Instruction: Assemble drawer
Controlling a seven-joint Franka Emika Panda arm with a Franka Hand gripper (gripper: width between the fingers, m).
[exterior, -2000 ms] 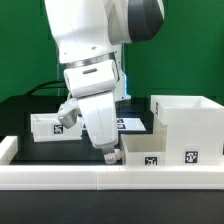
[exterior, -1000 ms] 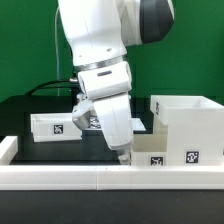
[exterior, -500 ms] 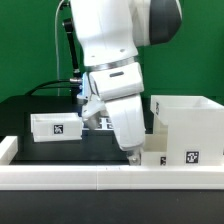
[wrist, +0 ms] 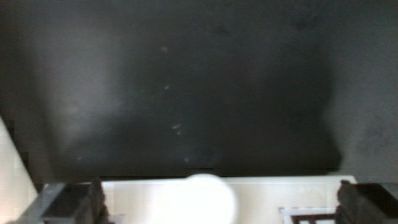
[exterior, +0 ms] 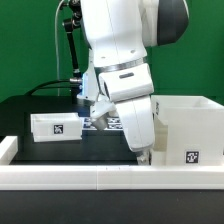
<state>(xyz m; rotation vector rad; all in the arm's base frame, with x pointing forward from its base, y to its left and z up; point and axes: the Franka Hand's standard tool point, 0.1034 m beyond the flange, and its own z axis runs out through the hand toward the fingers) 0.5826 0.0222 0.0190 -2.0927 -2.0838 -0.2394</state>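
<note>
Exterior view: gripper [exterior: 143, 153] low beside the drawer box [exterior: 188, 128], on the exterior view's right. Jaws wide apart, clamping nothing. Probably light, stiff, slick — best pinched across a thin wall.

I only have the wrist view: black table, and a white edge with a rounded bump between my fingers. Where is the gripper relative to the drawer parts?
Observer: The gripper is down at the exterior view's left end of a low white part that carries a marker tag.
Operator: What's behind that part?
Observer: A taller open white box rises just behind it in the exterior view.
Operator: Any other loose piece around?
Observer: Yes, a white tagged piece stands apart on the exterior view's left, away from the arm.
Operator: Anything near me on the camera side?
Observer: A low white wall runs across the side nearest the exterior camera, just below the gripper in that picture.
</note>
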